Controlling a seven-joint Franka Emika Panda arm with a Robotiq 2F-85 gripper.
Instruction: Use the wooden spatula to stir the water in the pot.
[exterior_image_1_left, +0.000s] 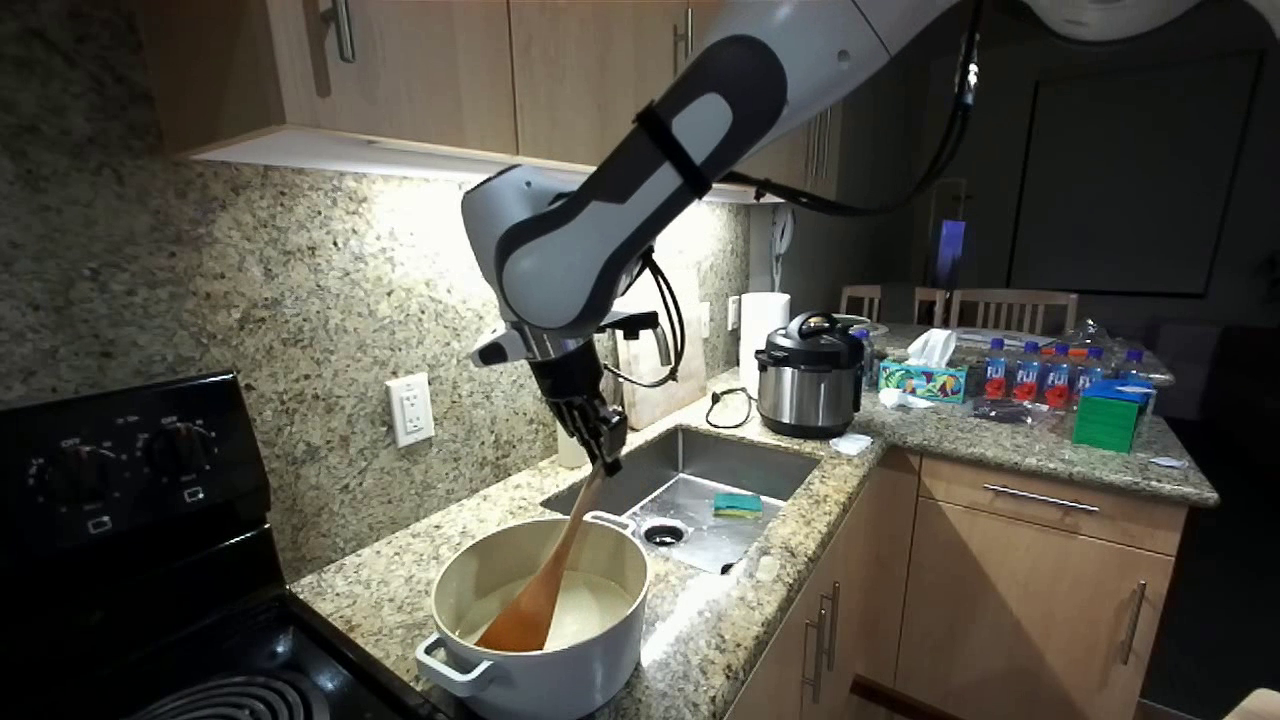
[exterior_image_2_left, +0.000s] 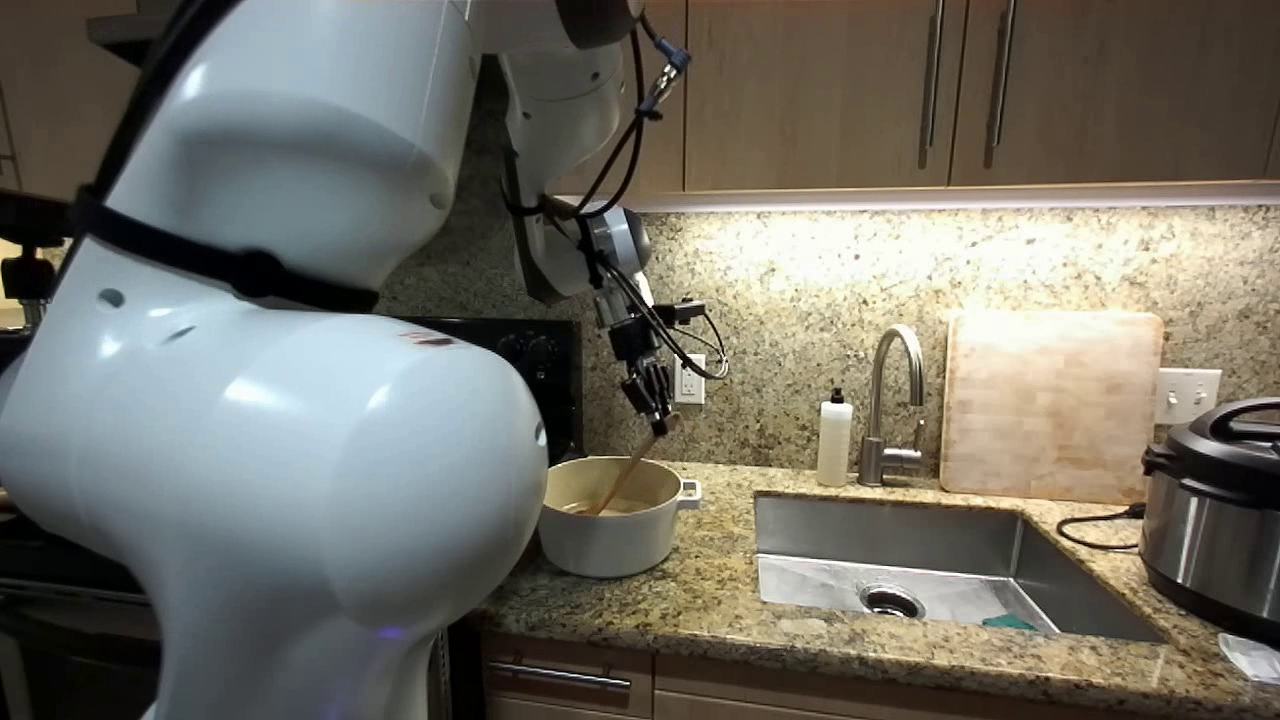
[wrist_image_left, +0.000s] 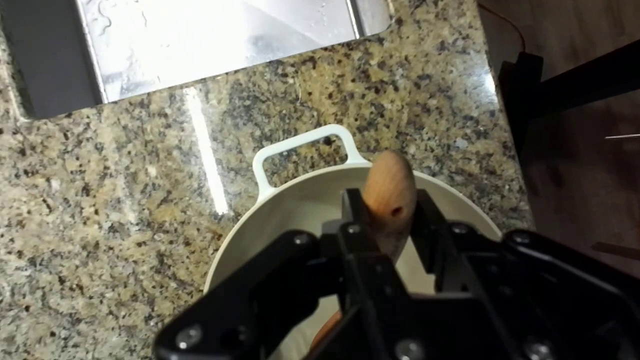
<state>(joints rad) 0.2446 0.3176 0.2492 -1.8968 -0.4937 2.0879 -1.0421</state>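
Just below mid-frame in an exterior view, I had my gripper (exterior_image_1_left: 606, 457) clamped on the wooden spatula (exterior_image_1_left: 546, 590) near its top | it slanted down inside the pot (exterior_image_1_left: 585, 680), at bottom, left of centre | pale water (exterior_image_1_left: 592, 608) showed beside its lower end

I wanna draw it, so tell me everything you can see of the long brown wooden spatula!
The long brown wooden spatula has a slim handle widening into a flat orange-brown blade. Its rounded handle tip shows a small dark spot, maybe a hole. It slants, blade down inside the wide round white pot, seemingly dipping into pale, clear water; its lowest edge is hidden. The black two-fingered gripper is shut on the handle near that tip.
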